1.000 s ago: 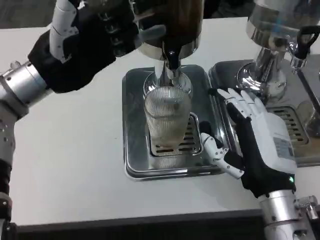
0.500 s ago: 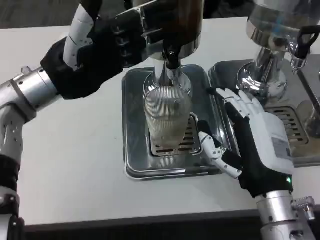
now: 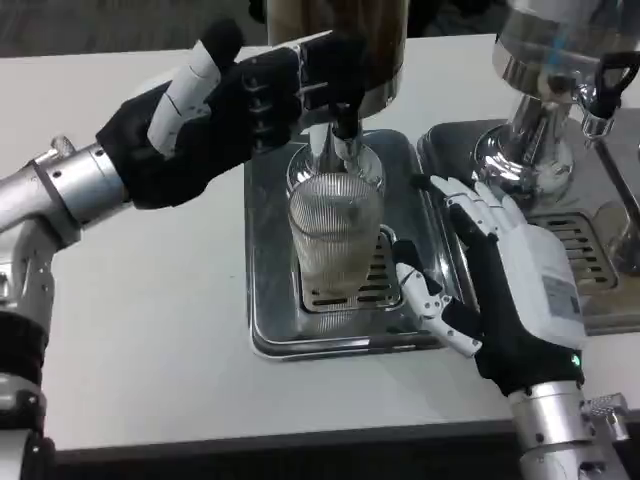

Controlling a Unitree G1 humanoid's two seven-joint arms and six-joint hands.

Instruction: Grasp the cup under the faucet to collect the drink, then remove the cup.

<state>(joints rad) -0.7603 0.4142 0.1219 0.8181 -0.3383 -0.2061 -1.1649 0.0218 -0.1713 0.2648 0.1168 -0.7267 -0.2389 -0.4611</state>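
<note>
A ribbed clear cup (image 3: pixel 335 235) holding pale drink stands on the grate of a steel drip tray (image 3: pixel 268 300), right under the black faucet (image 3: pixel 344 122) of a drink dispenser (image 3: pixel 345 50). My left hand (image 3: pixel 235 110) is raised at the dispenser, its fingers stretched against the tap area above the cup. My right hand (image 3: pixel 500 285) lies open just right of the cup, thumb near the tray's grate, fingers spread and not touching the glass.
A second shiny dispenser (image 3: pixel 560 70) with its own drip tray (image 3: pixel 600 240) stands at the right, close behind my right hand. White table surface (image 3: pixel 150 300) stretches to the left of the tray.
My left hand has swung rightward and turned, its fingers now reaching across to the faucet. My right hand has stayed essentially still. The cup has stayed put.
</note>
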